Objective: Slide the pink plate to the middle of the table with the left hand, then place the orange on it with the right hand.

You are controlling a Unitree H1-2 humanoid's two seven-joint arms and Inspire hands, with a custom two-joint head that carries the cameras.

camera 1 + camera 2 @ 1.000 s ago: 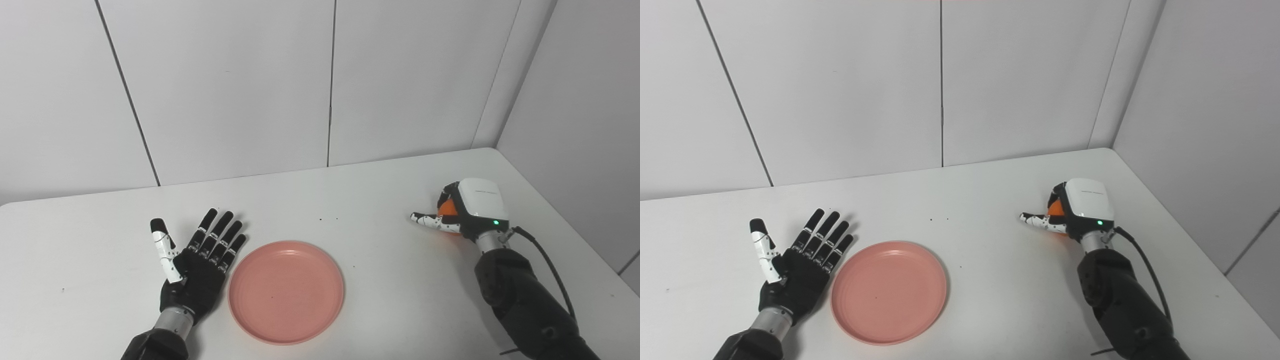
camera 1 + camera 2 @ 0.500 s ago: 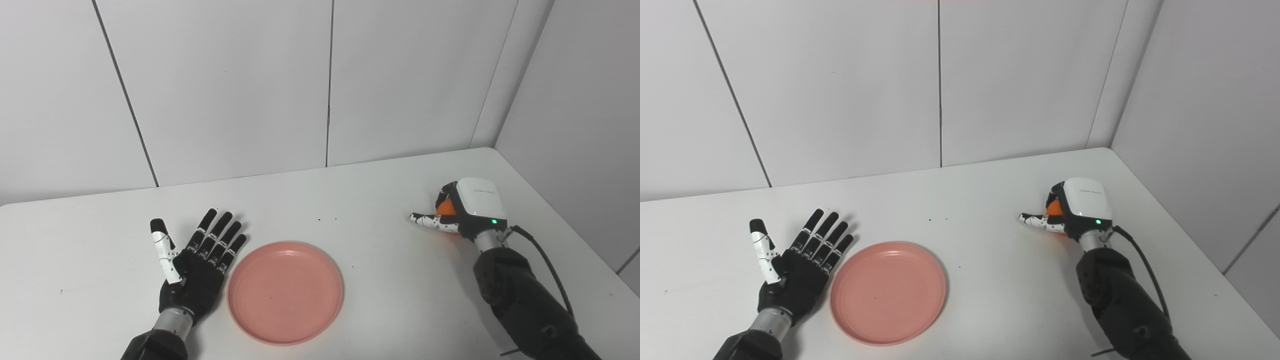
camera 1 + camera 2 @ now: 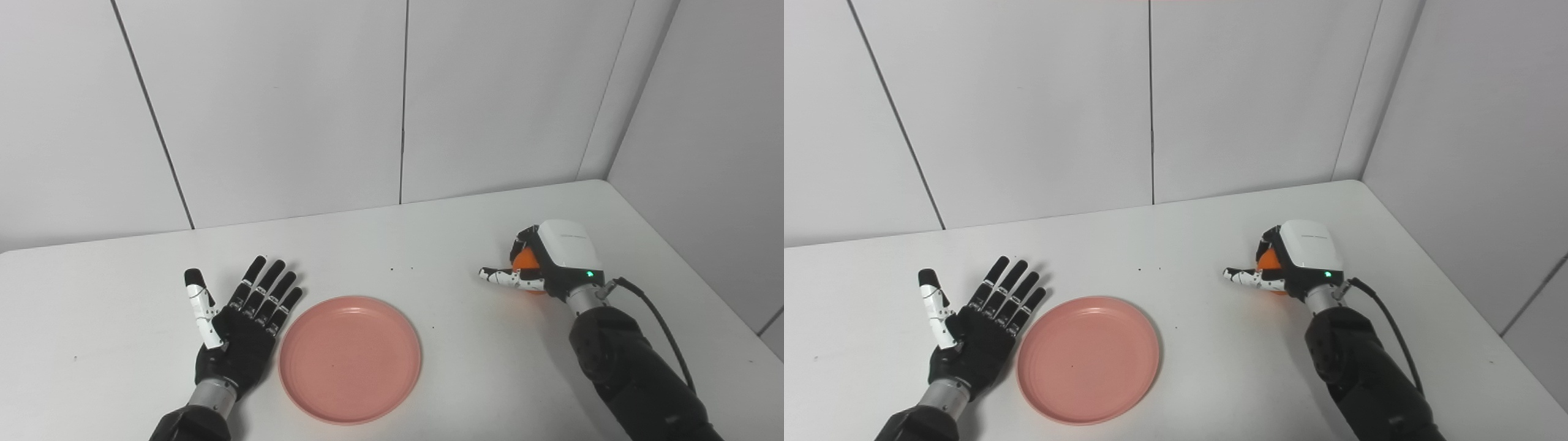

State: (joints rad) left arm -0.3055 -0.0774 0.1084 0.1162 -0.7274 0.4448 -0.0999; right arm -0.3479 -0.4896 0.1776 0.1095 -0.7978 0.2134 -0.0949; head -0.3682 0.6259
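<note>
A round pink plate point(image 3: 350, 358) lies flat on the white table point(image 3: 392, 245), a little left of the middle and near the front edge. Just left of the plate my left hand point(image 3: 242, 324) rests flat, open with its fingers spread, its fingertips close to the plate's rim. On the right my right hand point(image 3: 551, 260) is shut on the orange point(image 3: 523, 261), whose skin shows only as a small patch between the fingers and the white back of the hand. One finger point(image 3: 505, 277) sticks out leftward toward the plate.
White wall panels point(image 3: 404, 98) close off the table at the back and on the right. A black cable point(image 3: 658, 318) trails along my right forearm. A few dark specks point(image 3: 392, 268) dot the table behind the plate.
My right hand has moved left toward the plate, carrying the orange. The left hand and the plate have stayed where they were.
</note>
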